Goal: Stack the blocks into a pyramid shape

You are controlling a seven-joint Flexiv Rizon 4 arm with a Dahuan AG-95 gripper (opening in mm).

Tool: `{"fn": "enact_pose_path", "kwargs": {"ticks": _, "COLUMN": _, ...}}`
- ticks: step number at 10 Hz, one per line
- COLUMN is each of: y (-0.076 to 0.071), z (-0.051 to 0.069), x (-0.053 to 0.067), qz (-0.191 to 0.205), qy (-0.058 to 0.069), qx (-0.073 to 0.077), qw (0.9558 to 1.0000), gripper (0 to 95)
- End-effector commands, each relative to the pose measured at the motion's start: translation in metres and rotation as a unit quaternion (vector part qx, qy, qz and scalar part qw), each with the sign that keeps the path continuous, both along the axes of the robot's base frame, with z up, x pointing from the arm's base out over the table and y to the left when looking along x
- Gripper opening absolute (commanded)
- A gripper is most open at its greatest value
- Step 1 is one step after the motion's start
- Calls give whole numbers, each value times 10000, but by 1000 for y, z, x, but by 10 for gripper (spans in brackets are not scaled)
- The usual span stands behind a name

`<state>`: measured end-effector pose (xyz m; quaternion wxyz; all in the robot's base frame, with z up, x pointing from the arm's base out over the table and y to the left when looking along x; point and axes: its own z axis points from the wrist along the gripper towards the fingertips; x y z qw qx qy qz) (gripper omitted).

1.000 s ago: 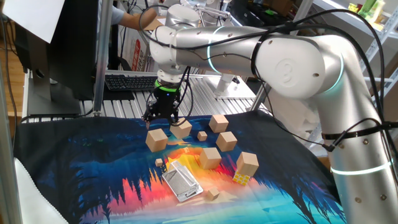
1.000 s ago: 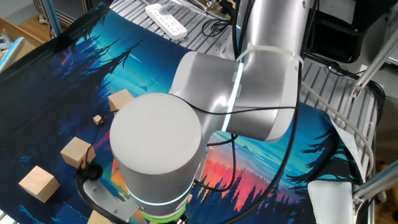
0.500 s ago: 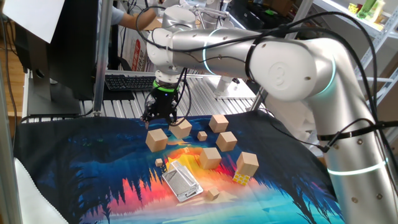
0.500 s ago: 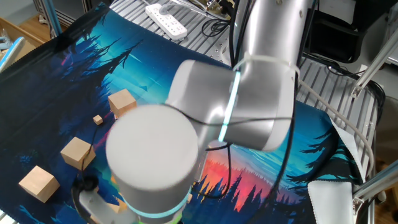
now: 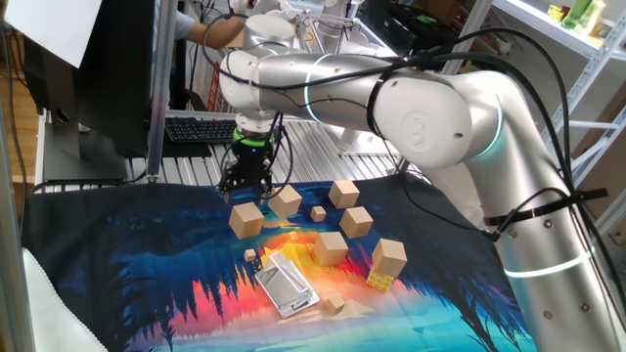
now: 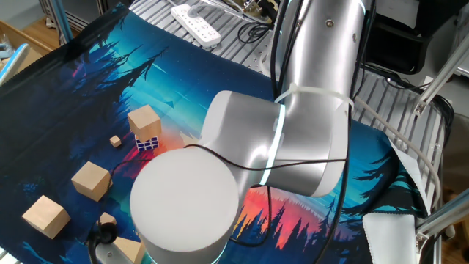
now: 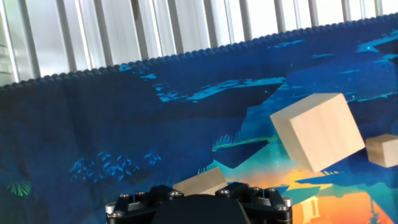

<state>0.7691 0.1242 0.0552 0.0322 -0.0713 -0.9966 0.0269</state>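
Blocks: six plain wooden ones, loose on the picture cloth, none stacked on another block.

One fixed view: nearest block right under the gripper, just apart from it. Second block close beside on the right, tilted. Three more farther right. Last block on top of the puzzle cube. Tiny cubes here and there among them. Silver metal thing flat on the cloth near the front. Gripper pointing straight down, fingers spread apart, holding nothing.

The other fixed view: big grey arm in the way, gripper hidden behind it. Block on the puzzle cube at upper left. Two more blocks lower left, well apart. Tiny cube near them. White power strip on the slatted table beyond the cloth.

Hand view: the black body of the gripper along the bottom edge, fingers spread on either side of it. Corner of one block poking out just above that body. Tilted block to the right, on dark blue cloth. Smaller wooden piece at the right edge.
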Motion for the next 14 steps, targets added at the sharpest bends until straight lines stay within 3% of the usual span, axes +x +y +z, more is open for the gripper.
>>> {"fn": "enact_pose_path", "kwargs": {"ticks": 1, "y": -3, "z": -2, "x": -1, "qz": 59, "qy": -32, "qx": -17, "qw": 10000, "gripper": 760}}
{"fn": "enact_pose_path", "kwargs": {"ticks": 4, "y": -5, "z": -7, "x": 1, "qz": 124, "qy": -30, "qx": -6, "qw": 9999, "gripper": 760}}
{"fn": "enact_pose_path", "kwargs": {"ticks": 9, "y": 5, "z": -16, "x": -4, "qz": 62, "qy": -39, "qx": -55, "qw": 10000, "gripper": 760}}
{"fn": "enact_pose_path", "kwargs": {"ticks": 14, "y": -5, "z": -25, "x": 1, "qz": 170, "qy": 12, "qx": -41, "qw": 9998, "gripper": 760}}
